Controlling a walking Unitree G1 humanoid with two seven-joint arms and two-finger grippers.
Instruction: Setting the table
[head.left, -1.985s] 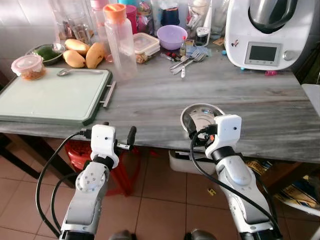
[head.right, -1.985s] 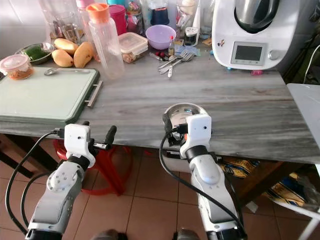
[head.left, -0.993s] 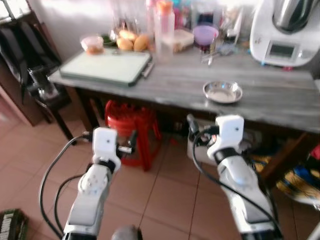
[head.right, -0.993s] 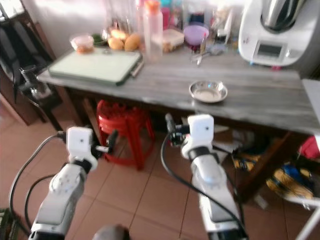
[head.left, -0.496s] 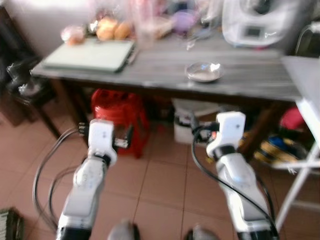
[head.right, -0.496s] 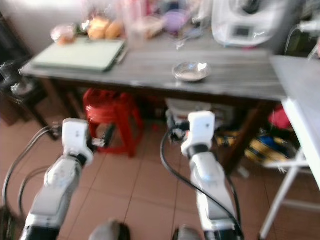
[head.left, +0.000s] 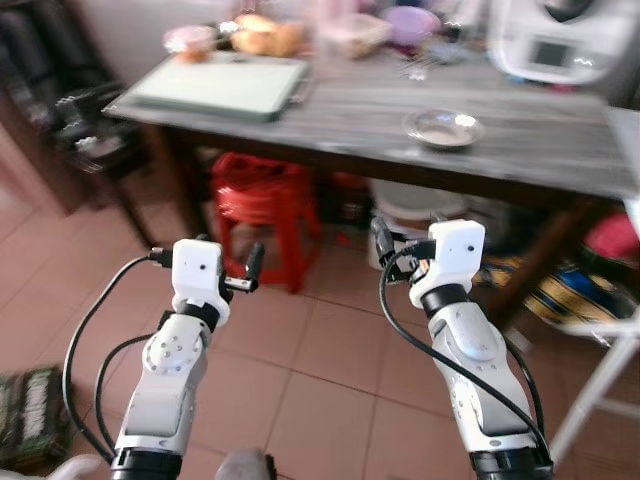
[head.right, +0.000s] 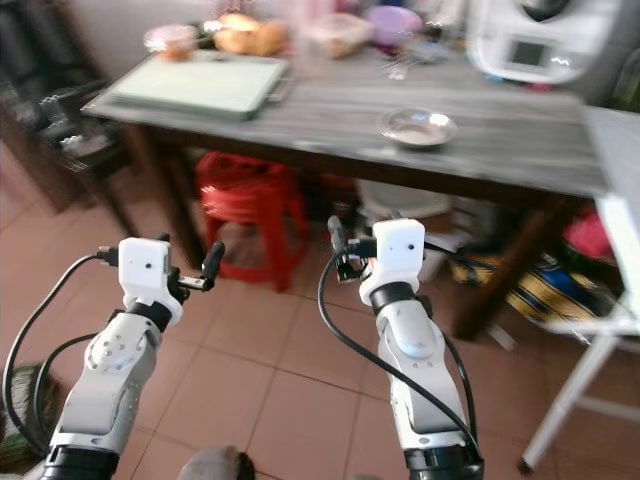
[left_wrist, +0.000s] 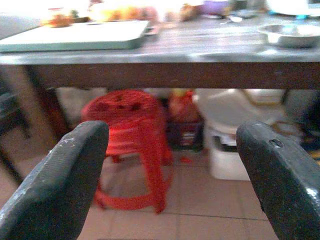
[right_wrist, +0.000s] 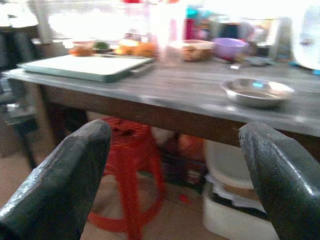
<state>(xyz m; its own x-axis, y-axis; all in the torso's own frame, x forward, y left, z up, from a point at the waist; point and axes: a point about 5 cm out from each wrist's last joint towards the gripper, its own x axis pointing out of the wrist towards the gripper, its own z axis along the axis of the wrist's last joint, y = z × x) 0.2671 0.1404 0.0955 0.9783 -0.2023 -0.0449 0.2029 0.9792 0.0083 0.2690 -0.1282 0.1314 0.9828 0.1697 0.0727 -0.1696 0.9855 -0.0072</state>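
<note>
Steel bowl (head.left: 443, 126) on grey table (head.left: 350, 115); left gripper (left_wrist: 170, 170) and right gripper (right_wrist: 175, 165) over tiled floor, fingers apart, holding nothing.

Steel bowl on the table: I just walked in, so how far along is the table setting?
Done: the steel bowl sits on the grey table near its front edge. In hand: nothing; the left gripper and right gripper are open and empty, over the tiled floor. Left: the cutlery lies at the back.
</note>
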